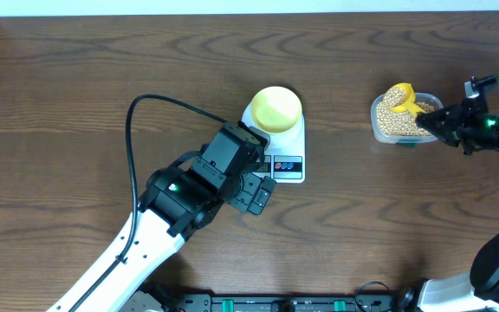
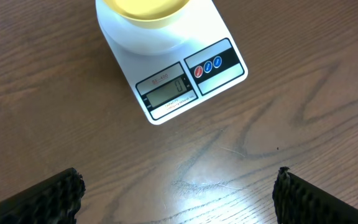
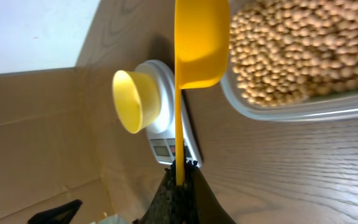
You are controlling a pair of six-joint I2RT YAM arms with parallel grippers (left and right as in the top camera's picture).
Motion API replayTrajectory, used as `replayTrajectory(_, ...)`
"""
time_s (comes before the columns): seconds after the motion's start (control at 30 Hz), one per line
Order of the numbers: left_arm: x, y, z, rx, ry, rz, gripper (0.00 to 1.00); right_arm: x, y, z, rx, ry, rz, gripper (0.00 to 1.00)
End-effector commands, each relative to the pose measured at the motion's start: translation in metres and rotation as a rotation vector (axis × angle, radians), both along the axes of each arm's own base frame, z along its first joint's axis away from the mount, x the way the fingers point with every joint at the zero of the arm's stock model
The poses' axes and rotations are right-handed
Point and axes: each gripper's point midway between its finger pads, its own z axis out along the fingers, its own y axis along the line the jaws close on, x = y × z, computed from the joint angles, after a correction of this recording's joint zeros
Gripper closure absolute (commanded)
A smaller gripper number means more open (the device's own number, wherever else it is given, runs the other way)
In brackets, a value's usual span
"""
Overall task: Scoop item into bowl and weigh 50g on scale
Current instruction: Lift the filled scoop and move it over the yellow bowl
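On a dark wood tabletop (image 1: 76, 87), the left gripper (image 2: 179, 202) is positioned just in front of the scale, its black fingers (image 2: 51, 199) spread wide apart and holding nothing. The white, rounded-rectangular scale (image 1: 294, 143) is set near the middle of the tabletop, with a grey display and red and blue buttons shown at its front edge. The small, round, pale-yellow bowl (image 1: 276, 108) is seated on the scale's platform and covers most of it. Well to the right, the beans (image 1: 390, 123), small, round and tan, are heaped in a clear plastic tub (image 1: 375, 121). A yellow scoop (image 1: 408, 97) is held at the tub's rim, its thin handle clamped between the fingers of the right gripper (image 3: 180, 174).
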Motion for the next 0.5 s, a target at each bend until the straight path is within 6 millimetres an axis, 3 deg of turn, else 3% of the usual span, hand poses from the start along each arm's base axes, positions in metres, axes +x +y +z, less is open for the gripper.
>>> replayTrajectory(0.0, 0.004, -0.001, 0.008, -0.007, -0.02, -0.003, 0.01, 0.002, 0.008, 0.011, 0.087, -0.044, 0.018, 0.99)
replayTrajectory(0.23, 0.003, -0.001, 0.008, -0.007, -0.02, -0.004, 0.01, 0.004, 0.018, 0.021, 0.142, -0.079, 0.045, 0.99)
replayTrajectory(0.47, 0.004, -0.001, 0.008, -0.007, -0.02, -0.003, 0.01, 0.009, 0.045, 0.031, 0.189, -0.121, 0.117, 0.99)
